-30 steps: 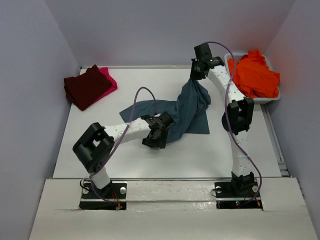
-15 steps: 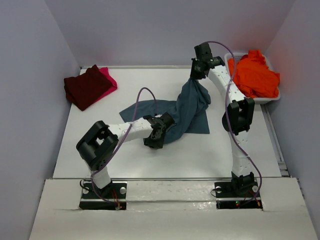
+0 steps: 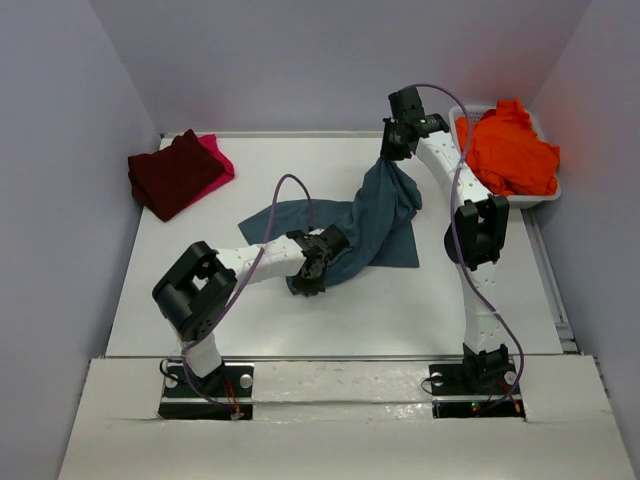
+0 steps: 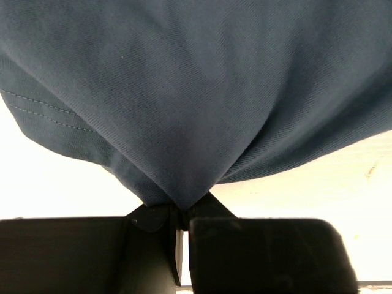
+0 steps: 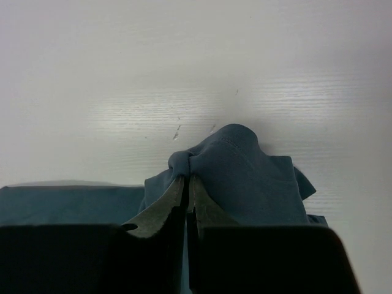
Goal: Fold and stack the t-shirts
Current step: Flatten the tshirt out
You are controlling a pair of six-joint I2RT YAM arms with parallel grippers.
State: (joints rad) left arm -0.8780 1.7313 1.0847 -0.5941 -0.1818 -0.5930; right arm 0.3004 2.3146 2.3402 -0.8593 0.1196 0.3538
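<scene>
Between the fingers of the left gripper (image 4: 182,212) the teal-blue t-shirt (image 3: 385,215) is pinched by its near hem; the right gripper (image 5: 188,182) pinches its far edge, white table (image 5: 196,73) beyond.

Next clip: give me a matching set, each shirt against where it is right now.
Shirts:
1 teal shirt
2 maroon shirt
3 orange shirt
4 pink shirt

Places:
A in the tub
B under another shirt, far left
C pinched by left tool and right tool
D top of the far-left pile

Pairs: 1-C; 2-D; 3-A; 4-B
</scene>
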